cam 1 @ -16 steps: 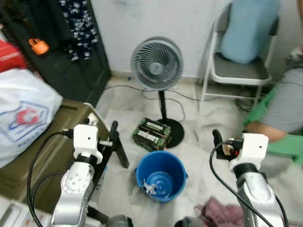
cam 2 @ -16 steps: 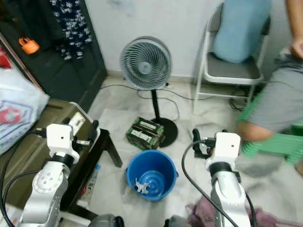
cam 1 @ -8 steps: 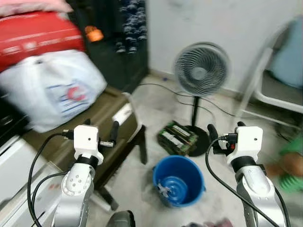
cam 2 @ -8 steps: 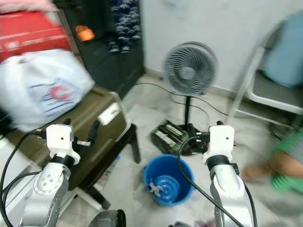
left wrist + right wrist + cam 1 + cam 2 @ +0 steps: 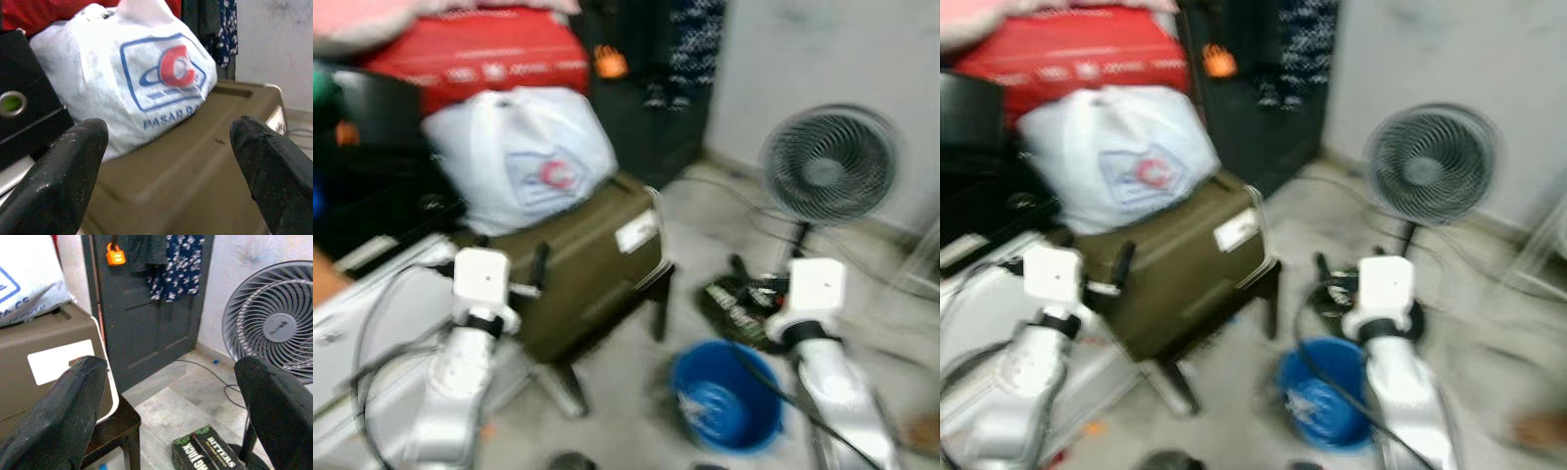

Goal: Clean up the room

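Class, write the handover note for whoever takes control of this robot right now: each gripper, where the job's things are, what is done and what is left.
Left gripper: open, empty, raised facing the white plastic bag that sits on the olive storage box.
Right gripper: open, empty, raised above the blue bucket on the floor.
The Bitters carton lies by the base of the fan.
Done: nothing is held, no tidying evident.
Left: choose an item to clear. The head views are blurred.

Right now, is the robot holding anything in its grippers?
No, nothing is held. The left gripper is open, facing the white bag on the brown case. The right gripper is open too, pointing toward the fan.
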